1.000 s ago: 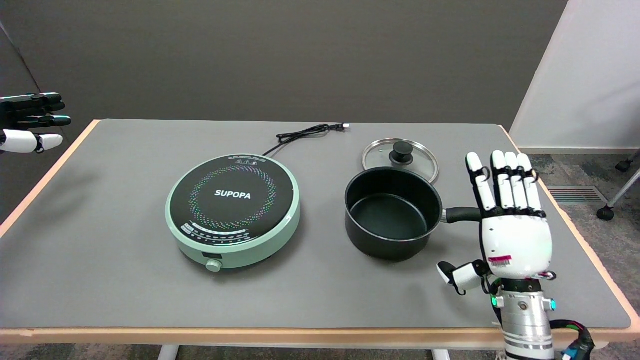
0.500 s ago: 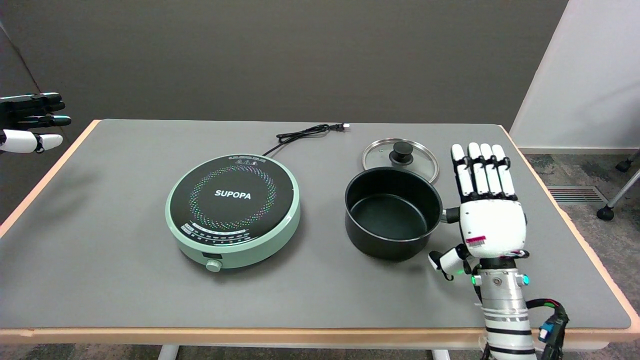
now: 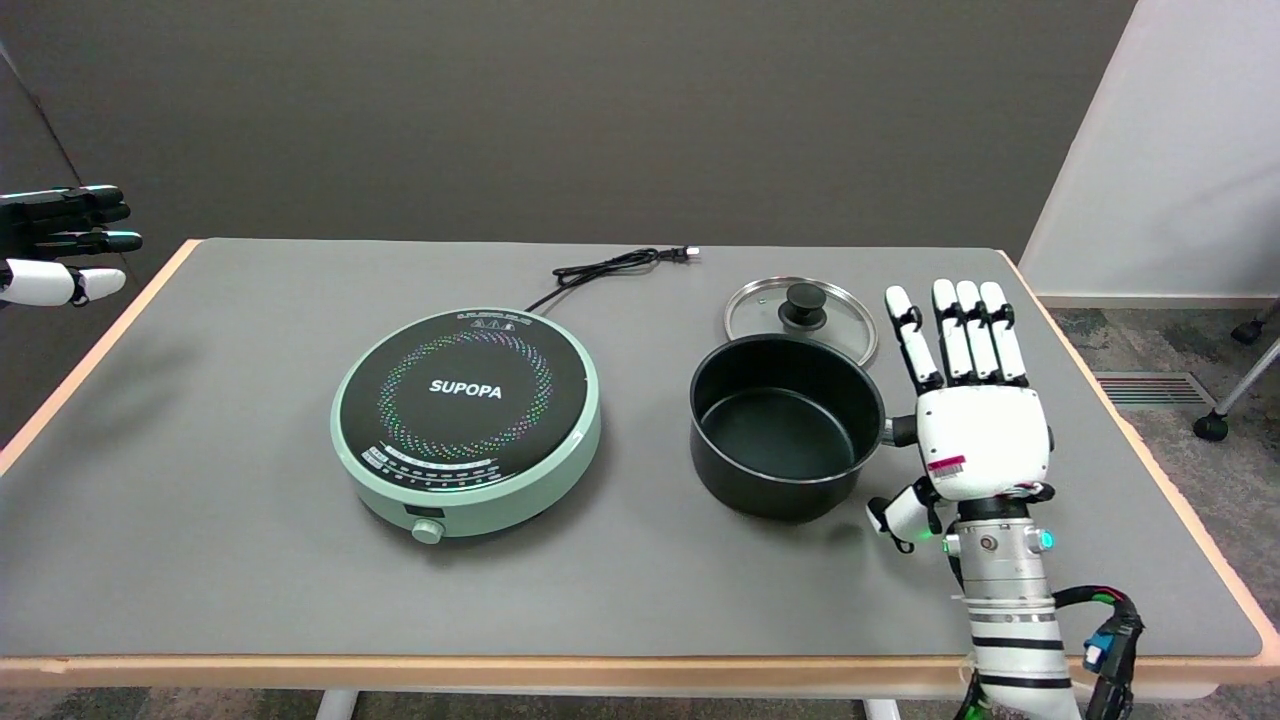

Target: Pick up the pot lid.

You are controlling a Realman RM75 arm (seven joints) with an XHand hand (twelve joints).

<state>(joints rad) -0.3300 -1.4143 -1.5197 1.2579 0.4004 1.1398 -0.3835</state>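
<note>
Wrist first: my right hand (image 3: 980, 440) hangs over the grey counter (image 3: 200, 520), fingers (image 3: 965, 335) stretched out straight and apart, thumb off to the side, holding nothing. It covers most of the handle of the black non-stick saucepan (image 3: 785, 425) just beside it. Mint-green round induction cooktop (image 3: 467, 420) sits further left. Behind the saucepan, flat on the counter, is the round glass pot lid with black knob (image 3: 800, 310), near my fingertips but not touching.

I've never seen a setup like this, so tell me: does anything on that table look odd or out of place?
Only small things. The cooker's power cord lies loose on the table, plugged into nothing. The glass lid lies flat behind the pot, not on it. Nothing looks spilled or damaged.
</note>
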